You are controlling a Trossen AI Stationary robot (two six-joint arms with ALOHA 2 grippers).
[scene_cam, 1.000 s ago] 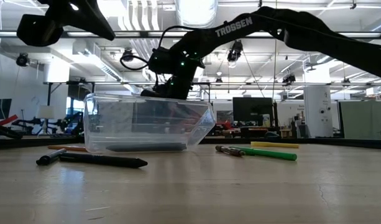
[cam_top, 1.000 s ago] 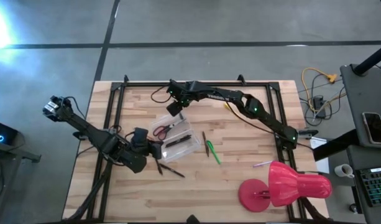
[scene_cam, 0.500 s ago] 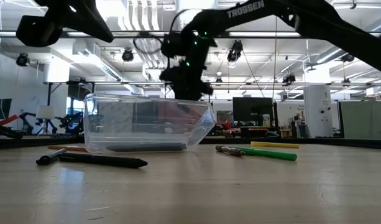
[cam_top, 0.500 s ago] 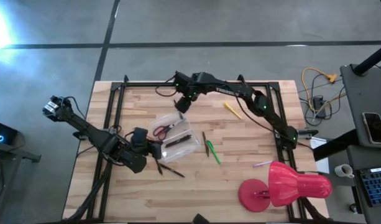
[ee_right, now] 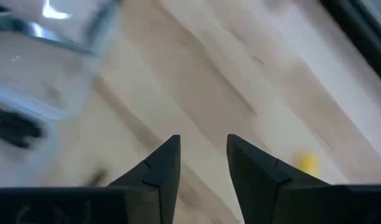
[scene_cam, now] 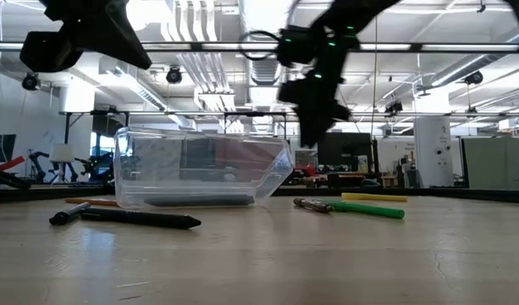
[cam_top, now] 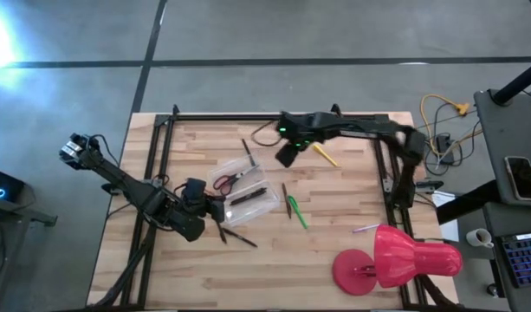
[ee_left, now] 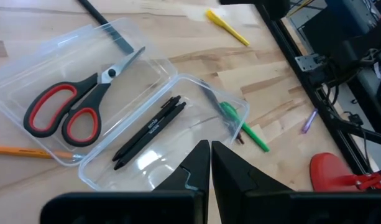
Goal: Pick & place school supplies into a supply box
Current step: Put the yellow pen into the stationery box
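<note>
- The supply box (cam_top: 244, 192) sat on the wooden tabletop (cam_top: 204, 269); it is the landmark for every place below, as seen in the high view.
- Inside the supply box lay the red-handled scissors (ee_left: 72, 106) in 1 half and 2 black pens (ee_left: 148, 130) side by side in the other half.
- A dark pen (cam_top: 247, 152) lay on the tabletop just beyond the box's far edge; in the left wrist view it showed past the scissors' tip.
- A green pen (cam_top: 296, 211) lay to the right of the box, with a dark brown pencil (cam_top: 284, 198) just beside it, nearer the box.
- A yellow pen (cam_top: 325, 154) lay well to the right of the box and farther back.
- A pale pink pen (cam_top: 365, 229) lay far to the right of the box, near the pink-red lamp (cam_top: 395, 258).
- A dark marker (scene_cam: 128, 218) lay in front of the box in the low view; an orange pencil (ee_left: 28, 151) lay against the box wall beside the scissors.
- The left gripper (ee_left: 209, 163) hung just left of the box, its fingers pressed together and empty.
- The right gripper (cam_top: 287, 154) hovered above the tabletop to the right of and behind the box, close to the yellow pen; its fingers (ee_right: 159, 163) stood a narrow gap apart, holding nothing.
</note>
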